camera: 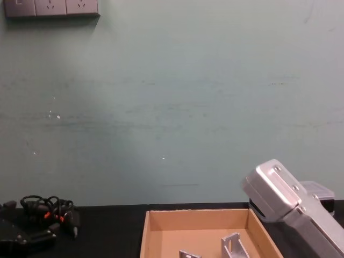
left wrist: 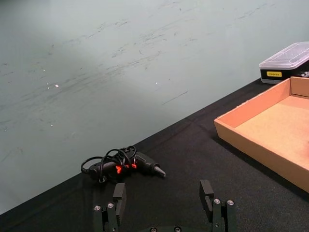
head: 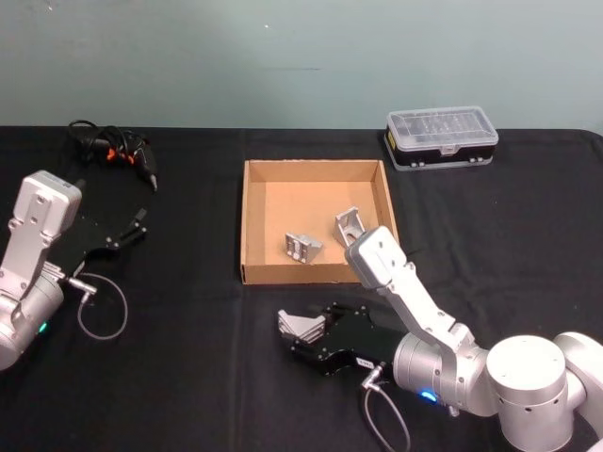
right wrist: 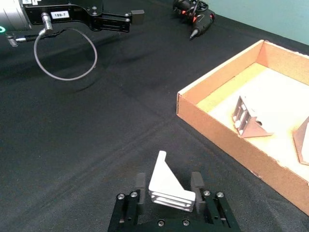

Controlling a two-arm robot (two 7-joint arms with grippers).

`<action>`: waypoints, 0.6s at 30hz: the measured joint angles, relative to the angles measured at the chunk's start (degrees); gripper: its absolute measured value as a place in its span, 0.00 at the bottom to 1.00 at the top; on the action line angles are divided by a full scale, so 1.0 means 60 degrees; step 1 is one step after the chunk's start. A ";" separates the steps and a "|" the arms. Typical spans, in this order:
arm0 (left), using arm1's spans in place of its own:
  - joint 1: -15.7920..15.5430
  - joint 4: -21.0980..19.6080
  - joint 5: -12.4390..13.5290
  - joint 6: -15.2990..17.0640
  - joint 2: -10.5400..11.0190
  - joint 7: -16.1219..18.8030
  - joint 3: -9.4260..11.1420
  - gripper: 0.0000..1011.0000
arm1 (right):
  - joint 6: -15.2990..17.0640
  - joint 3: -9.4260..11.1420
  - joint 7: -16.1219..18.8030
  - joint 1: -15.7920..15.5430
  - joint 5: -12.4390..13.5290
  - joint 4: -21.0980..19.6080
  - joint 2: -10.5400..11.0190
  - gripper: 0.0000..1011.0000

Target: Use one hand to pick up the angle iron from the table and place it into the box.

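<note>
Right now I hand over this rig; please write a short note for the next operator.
Right gripper: closing on an angle iron, low over the table, near the box's front wall.
Left gripper: open, holding nothing, parked on the left beside the corded tool.
Box: two angle irons already inside.
Left to do: carry the piece over the wall and release it in the box.

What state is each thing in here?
right gripper: closing on an angle iron, near the box.
left gripper: open, empty, idle at the table's left.
box: open, holding two angle irons.
black case: lid closed.
</note>
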 joint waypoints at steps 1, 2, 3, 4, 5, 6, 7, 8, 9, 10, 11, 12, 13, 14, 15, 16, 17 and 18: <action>-0.0001 0.0000 0.0001 0.0000 0.0000 0.0000 0.0000 0.99 | -0.0005 0.0000 0.0007 -0.0002 -0.0002 0.0000 0.0000 0.57; 0.0000 0.0000 0.0001 0.0000 0.0000 0.0000 0.0001 0.99 | -0.0011 0.0000 0.0016 -0.0004 -0.0004 0.0000 0.0000 0.55; 0.0000 0.0000 0.0001 0.0000 0.0000 0.0000 0.0001 0.99 | -0.0017 0.0000 0.0022 -0.0006 -0.0006 -0.0002 -0.0002 0.53; 0.0000 0.0000 0.0001 0.0000 0.0000 0.0000 0.0001 0.99 | -0.0022 0.0000 0.0026 -0.0008 -0.0009 -0.0003 -0.0004 0.50; 0.0000 0.0000 0.0001 0.0000 0.0000 0.0000 0.0000 0.99 | -0.0035 -0.0001 0.0030 -0.0012 -0.0013 -0.0003 -0.0011 0.50; 0.0000 0.0000 0.0001 0.0000 0.0000 0.0000 0.0001 0.99 | -0.0045 -0.0001 0.0031 -0.0015 -0.0017 -0.0003 -0.0015 0.50; 0.0000 0.0000 0.0001 0.0000 0.0000 0.0000 0.0001 0.99 | -0.0049 -0.0001 0.0032 -0.0017 -0.0018 -0.0003 -0.0017 0.50; 0.0000 0.0000 0.0000 0.0000 0.0000 0.0000 0.0000 0.99 | -0.0053 -0.0001 0.0034 -0.0018 -0.0019 -0.0002 -0.0019 0.50; 0.0000 0.0000 0.0000 0.0000 0.0000 0.0000 0.0001 0.99 | -0.0062 0.0000 0.0037 -0.0025 -0.0020 -0.0003 -0.0019 0.50; 0.0000 0.0000 0.0000 0.0000 0.0000 0.0000 0.0001 0.99 | -0.0062 0.0000 0.0037 -0.0025 -0.0020 -0.0003 -0.0019 0.50; 0.0000 0.0000 0.0001 0.0000 0.0000 0.0000 0.0001 0.99 | -0.0065 0.0002 0.0040 -0.0033 -0.0021 -0.0013 -0.0017 0.50; 0.0000 0.0000 0.0000 0.0000 0.0000 0.0000 0.0000 0.99 | -0.0067 0.0005 0.0042 -0.0038 -0.0021 -0.0026 -0.0015 0.50; 0.0000 0.0000 0.0001 0.0000 0.0000 0.0000 0.0000 0.99 | -0.0068 0.0010 0.0043 -0.0045 -0.0021 -0.0045 -0.0011 0.50; 0.0000 0.0000 0.0001 0.0000 0.0000 0.0000 0.0000 0.99 | -0.0069 0.0021 0.0045 -0.0063 -0.0020 -0.0102 0.0002 0.50; 0.0000 0.0000 0.0001 0.0000 0.0000 0.0000 0.0000 0.99 | -0.0069 0.0028 0.0046 -0.0072 -0.0017 -0.0143 0.0010 0.50; -0.0001 0.0000 0.0001 0.0000 0.0000 0.0000 0.0001 0.99 | -0.0069 0.0045 0.0047 -0.0094 -0.0014 -0.0223 0.0029 0.50; 0.0000 0.0000 0.0001 0.0000 0.0000 0.0000 0.0000 0.99 | -0.0069 0.0045 0.0047 -0.0094 -0.0014 -0.0223 0.0029 0.50; -0.0001 0.0000 0.0001 0.0000 -0.0001 0.0000 0.0000 0.99 | -0.0069 0.0065 0.0050 -0.0122 -0.0004 -0.0325 0.0059 0.50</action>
